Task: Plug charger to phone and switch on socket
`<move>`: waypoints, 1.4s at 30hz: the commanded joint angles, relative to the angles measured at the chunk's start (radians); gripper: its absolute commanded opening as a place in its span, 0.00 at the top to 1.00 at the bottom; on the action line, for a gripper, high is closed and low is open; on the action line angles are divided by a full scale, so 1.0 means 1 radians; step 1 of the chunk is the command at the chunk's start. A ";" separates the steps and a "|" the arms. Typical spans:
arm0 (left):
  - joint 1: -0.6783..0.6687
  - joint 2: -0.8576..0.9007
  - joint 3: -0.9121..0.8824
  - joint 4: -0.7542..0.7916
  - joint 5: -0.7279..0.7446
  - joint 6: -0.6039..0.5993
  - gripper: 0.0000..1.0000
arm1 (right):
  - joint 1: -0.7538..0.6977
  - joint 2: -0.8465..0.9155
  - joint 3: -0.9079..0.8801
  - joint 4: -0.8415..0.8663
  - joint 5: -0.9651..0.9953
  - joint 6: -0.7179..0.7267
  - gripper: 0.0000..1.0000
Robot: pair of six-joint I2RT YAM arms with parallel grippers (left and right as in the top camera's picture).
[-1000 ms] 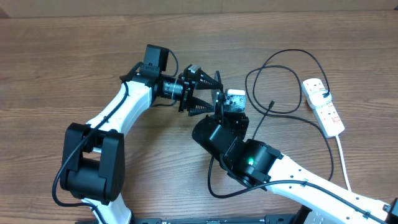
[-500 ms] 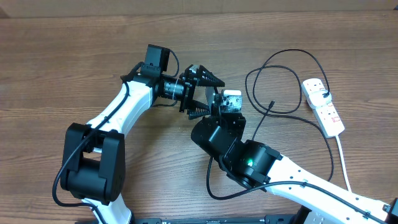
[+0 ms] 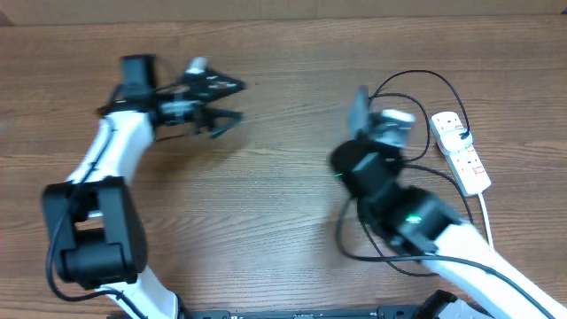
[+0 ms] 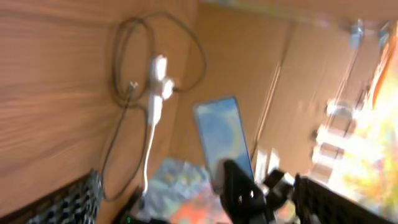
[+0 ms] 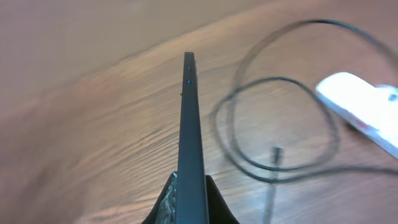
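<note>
— Where do we have the slim blue-screened smartphone [image 5: 189, 124]?
— Our right gripper [image 5: 189, 198] clamps it on edge, right of centre in the overhead frame. It is beside the thin black charger cable [image 3: 416, 73] and the white power strip [image 3: 462, 152].
— And our left gripper [image 3: 232, 102]?
— Upper left, fingers spread, holding nothing.

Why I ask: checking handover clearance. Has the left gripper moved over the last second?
Yes. Against the white elongated power strip, which stayed put, the left gripper swung left and upward in the overhead view, farther from the strip.
</note>
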 commanded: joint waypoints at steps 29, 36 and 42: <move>0.074 -0.620 -0.154 -0.564 -0.299 0.211 0.00 | -0.235 0.071 -0.582 1.313 -1.147 0.743 0.96; -0.120 -0.576 -0.275 -0.209 -0.319 -0.138 0.02 | -0.140 0.071 -0.582 1.313 -1.011 0.924 0.96; -0.219 -0.537 -0.275 -0.150 -0.457 -0.303 0.11 | -0.060 0.071 -0.581 1.316 -0.887 1.066 0.96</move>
